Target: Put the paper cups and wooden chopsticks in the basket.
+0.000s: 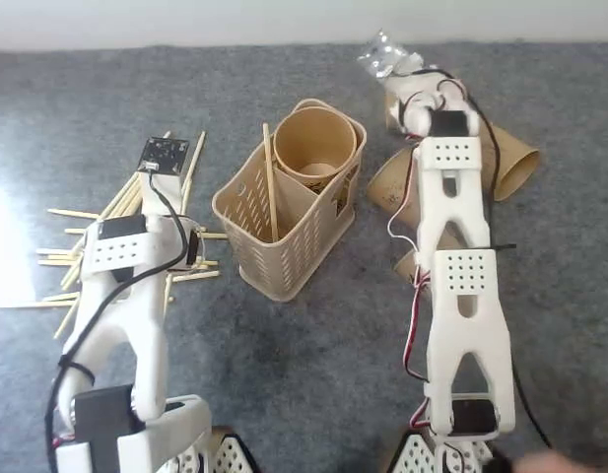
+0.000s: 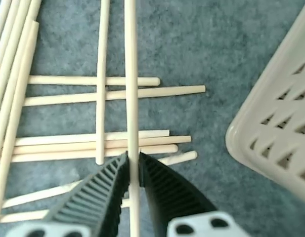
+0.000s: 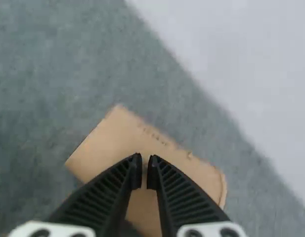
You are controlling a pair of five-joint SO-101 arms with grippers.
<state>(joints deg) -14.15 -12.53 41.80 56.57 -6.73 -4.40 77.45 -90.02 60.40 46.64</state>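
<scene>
Black fingers (image 2: 110,187) of the left gripper (image 2: 133,165) pinch one chopstick (image 2: 131,74), its length running out from the jaws across loose sticks (image 2: 93,96) beside the basket (image 2: 271,128). The right gripper (image 3: 144,173) is closed to a slit above a toppled paper cup (image 3: 112,143) with faint unreadable print. The high view adds an upright cup (image 1: 318,148) and leaning chopstick (image 1: 271,187) in the basket.

Bright, even light over the table (image 1: 284,374) in the high view. Blown-out white patch at the table's left edge, beside the loose chopsticks (image 1: 72,213). Soft shadows under both arms and beside the basket (image 1: 274,266). Left wrist view flat-lit: chopstick (image 2: 131,74) between the left fingers (image 2: 100,192) evenly lit, faint shadows under the others. Right wrist view: washed-out pale area past the table edge, right fingers (image 3: 110,192) dark against the paper cup (image 3: 117,138).
</scene>
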